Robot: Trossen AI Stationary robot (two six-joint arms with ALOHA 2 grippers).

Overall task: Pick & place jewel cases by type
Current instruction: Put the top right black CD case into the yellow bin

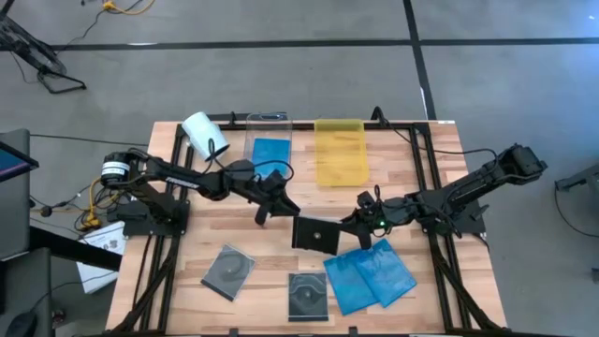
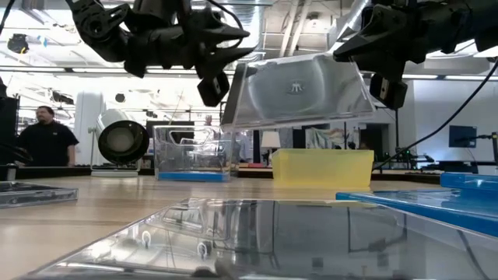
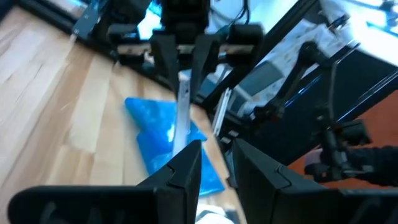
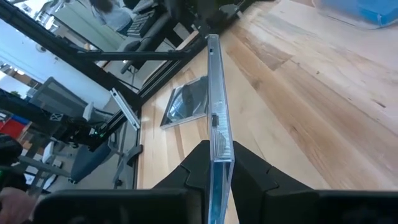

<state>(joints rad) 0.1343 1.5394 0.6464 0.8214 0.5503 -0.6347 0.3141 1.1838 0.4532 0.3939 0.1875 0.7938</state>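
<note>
Blue jewel case (image 1: 270,153) inside clear tray (image 1: 268,120)

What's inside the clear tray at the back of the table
A blue jewel case lies flat in the clear tray. Whether more cases sit under it cannot be seen, since it covers the front part of the tray's floor.
</note>
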